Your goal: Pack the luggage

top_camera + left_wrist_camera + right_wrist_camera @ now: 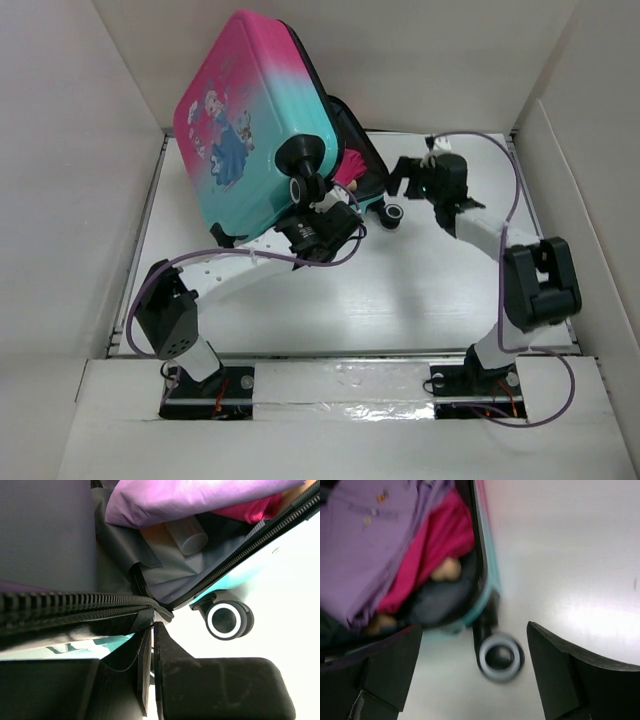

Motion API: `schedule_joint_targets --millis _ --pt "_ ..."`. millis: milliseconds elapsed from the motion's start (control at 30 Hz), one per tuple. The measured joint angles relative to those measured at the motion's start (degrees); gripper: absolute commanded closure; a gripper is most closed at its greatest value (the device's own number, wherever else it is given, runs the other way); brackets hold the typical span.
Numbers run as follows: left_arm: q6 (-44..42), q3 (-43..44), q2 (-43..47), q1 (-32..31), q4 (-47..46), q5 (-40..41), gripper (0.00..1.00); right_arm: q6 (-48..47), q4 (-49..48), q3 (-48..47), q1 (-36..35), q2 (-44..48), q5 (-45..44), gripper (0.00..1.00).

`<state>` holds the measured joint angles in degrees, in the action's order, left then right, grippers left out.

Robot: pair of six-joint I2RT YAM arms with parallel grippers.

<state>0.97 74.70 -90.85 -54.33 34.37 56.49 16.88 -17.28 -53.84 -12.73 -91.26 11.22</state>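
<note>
The luggage (240, 110) stands at the back left with its pink-to-teal lid raised at a slant over the base. Inside lie a purple pouch (200, 495), a magenta cloth (440, 545) and a clear tube (187, 535) on grey lining. My left gripper (325, 215) is shut, and its tips (151, 627) sit against the lid's black zipper rim (75, 607). I cannot tell if they pinch anything. My right gripper (405, 175) is open and empty above the table, just right of the base. A black-and-white wheel (501, 657) lies beyond its fingers.
White walls (60, 200) box in the table on the left, back and right. The wheel (226, 620) sticks out from the base's corner. The white tabletop (400, 290) stretches from the luggage to the arm bases.
</note>
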Motion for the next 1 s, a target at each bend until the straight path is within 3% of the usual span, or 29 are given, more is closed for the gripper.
schedule_joint_targets --millis 133,233,267,367,500,633,767,833,867,900,933,967,1000 --pt "-0.3 0.0 0.3 0.1 -0.2 -0.7 1.0 -0.4 0.9 -15.1 -1.0 -10.9 0.0 0.17" --pt "-0.7 0.0 0.6 0.2 -0.4 -1.3 1.0 -0.5 1.8 -19.6 -2.4 -18.0 1.2 0.51" --pt "-1.0 0.0 0.7 0.2 -0.6 -1.6 1.0 -1.2 1.7 -19.9 -3.0 -20.0 0.3 0.77" --pt "-1.8 0.0 0.8 0.2 -1.1 -2.6 1.0 0.2 1.6 -19.6 -3.6 -21.4 -6.2 1.0" --pt "-2.2 0.3 0.8 -1.2 -1.6 -4.2 1.0 -1.2 -3.8 -10.6 -5.8 -15.9 -14.6 1.0" --pt "-4.5 1.4 0.4 -2.5 1.3 -4.4 1.0 2.0 -7.5 6.3 -8.3 -2.8 -17.9 1.0" --pt "-8.6 3.0 -1.9 -4.6 3.4 -4.4 1.0 3.7 -7.9 17.1 -12.4 7.8 -23.7 1.0" --pt "-10.4 3.5 -3.6 -5.3 4.2 -4.4 1.0 4.4 -7.2 20.2 -14.1 11.6 -25.9 0.9" --pt "-11.3 3.7 -4.3 -5.7 4.5 -4.6 1.0 4.6 -6.7 21.3 -14.7 13.1 -26.6 0.71" --pt "-12.1 3.8 -4.7 -6.1 4.9 -4.9 1.0 4.6 -5.8 22.1 -14.9 14.6 -27.0 0.6" --pt "-12.9 3.8 -4.9 -6.7 5.1 -5.4 0.95 4.4 -4.8 22.7 -14.9 15.8 -26.9 0.52" --pt "-13.1 3.8 -4.9 -7.2 5.6 -5.9 0.83 4.2 -3.6 23.1 -14.3 17.2 -25.6 0.43" --pt "-12.8 3.8 -4.9 -7.9 5.7 -6.7 0.51 3.7 -2.6 23.6 -13.4 18.6 -23.4 0.4"
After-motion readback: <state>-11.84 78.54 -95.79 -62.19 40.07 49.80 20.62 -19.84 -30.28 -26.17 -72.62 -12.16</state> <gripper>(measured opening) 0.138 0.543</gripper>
